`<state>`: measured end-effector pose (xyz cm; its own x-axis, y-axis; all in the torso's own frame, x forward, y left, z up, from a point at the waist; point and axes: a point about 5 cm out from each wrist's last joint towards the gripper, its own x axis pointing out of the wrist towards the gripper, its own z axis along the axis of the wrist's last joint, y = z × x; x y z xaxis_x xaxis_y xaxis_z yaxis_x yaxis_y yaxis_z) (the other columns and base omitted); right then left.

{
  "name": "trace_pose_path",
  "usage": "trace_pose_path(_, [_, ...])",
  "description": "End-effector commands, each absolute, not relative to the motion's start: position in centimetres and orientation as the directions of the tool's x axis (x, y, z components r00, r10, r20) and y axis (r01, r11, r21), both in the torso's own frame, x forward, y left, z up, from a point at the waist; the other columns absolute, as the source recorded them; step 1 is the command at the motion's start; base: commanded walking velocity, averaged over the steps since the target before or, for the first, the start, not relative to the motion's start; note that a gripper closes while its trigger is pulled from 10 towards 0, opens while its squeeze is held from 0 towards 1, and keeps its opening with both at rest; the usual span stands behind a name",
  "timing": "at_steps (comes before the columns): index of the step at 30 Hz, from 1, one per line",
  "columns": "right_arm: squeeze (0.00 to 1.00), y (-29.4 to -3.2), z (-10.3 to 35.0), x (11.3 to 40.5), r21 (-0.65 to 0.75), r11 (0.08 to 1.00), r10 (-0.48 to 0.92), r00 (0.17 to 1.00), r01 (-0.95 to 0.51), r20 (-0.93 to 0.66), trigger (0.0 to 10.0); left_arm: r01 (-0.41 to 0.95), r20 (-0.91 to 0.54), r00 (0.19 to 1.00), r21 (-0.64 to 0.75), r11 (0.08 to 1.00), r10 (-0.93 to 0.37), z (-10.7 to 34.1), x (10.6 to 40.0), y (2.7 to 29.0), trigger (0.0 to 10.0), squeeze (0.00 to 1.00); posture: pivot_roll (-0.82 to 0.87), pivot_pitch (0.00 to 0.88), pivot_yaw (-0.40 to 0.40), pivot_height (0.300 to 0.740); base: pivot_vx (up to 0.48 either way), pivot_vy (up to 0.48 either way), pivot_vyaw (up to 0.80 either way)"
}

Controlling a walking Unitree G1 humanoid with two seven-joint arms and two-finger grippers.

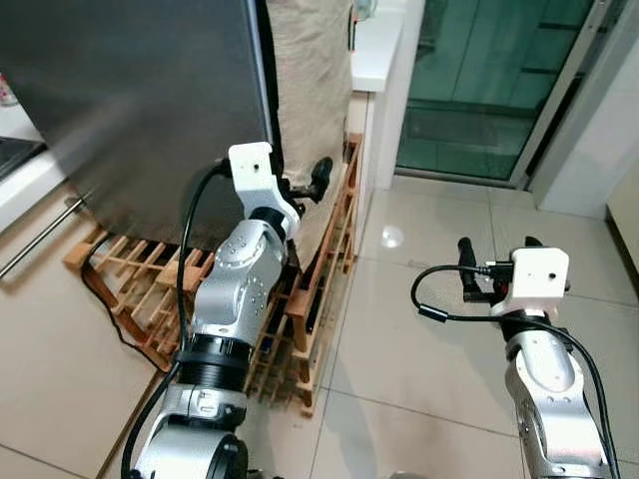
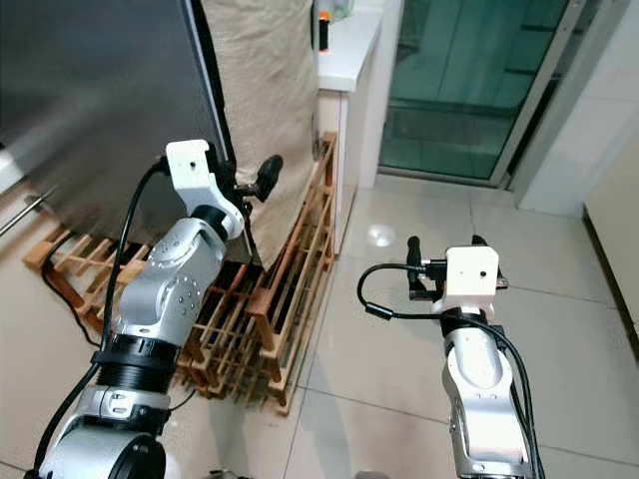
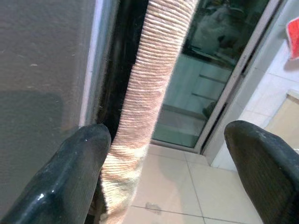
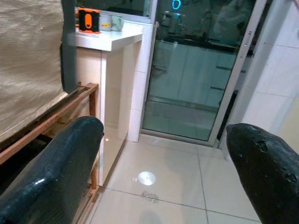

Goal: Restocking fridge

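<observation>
We keep the left claw (image 1: 318,180) spread wide (right claw (image 1: 494,261) likewise apart, idle) and hook one finger squarely behind the fridge door (image 1: 140,110) edge directly ahead before pulling.

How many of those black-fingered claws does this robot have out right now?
2. The left end effector is up at the fridge door edge beside the woven cloth, fingers open. The right end effector hangs over the tiled floor, also open.

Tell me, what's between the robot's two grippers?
Between the left gripper, up by the fridge door, and the right gripper there is bare shiny floor tile, seen from the left eye view.
</observation>
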<state>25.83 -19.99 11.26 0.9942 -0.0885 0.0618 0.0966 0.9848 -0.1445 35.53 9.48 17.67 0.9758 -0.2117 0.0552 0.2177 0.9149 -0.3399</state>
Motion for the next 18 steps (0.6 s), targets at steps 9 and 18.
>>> trace_pose_path(9, [0.75,-19.9,11.5,25.9,-0.148,0.984,-0.090,0.993,0.100,0.075,10.0,0.175,0.080,0.984,-0.398,0.901,-0.156,18.2,36.1,9.7,10.0,0.00,-0.25,0.000,0.073,0.740,0.000,0.000,0.00])
trace_pose_path(18, [0.75,-19.6,11.5,26.4,-0.145,0.986,-0.074,0.995,0.084,0.072,10.0,0.337,0.078,0.941,-0.290,0.896,-0.329,18.4,37.0,4.0,10.0,0.00,-0.24,0.000,0.061,0.740,0.000,0.000,0.00])
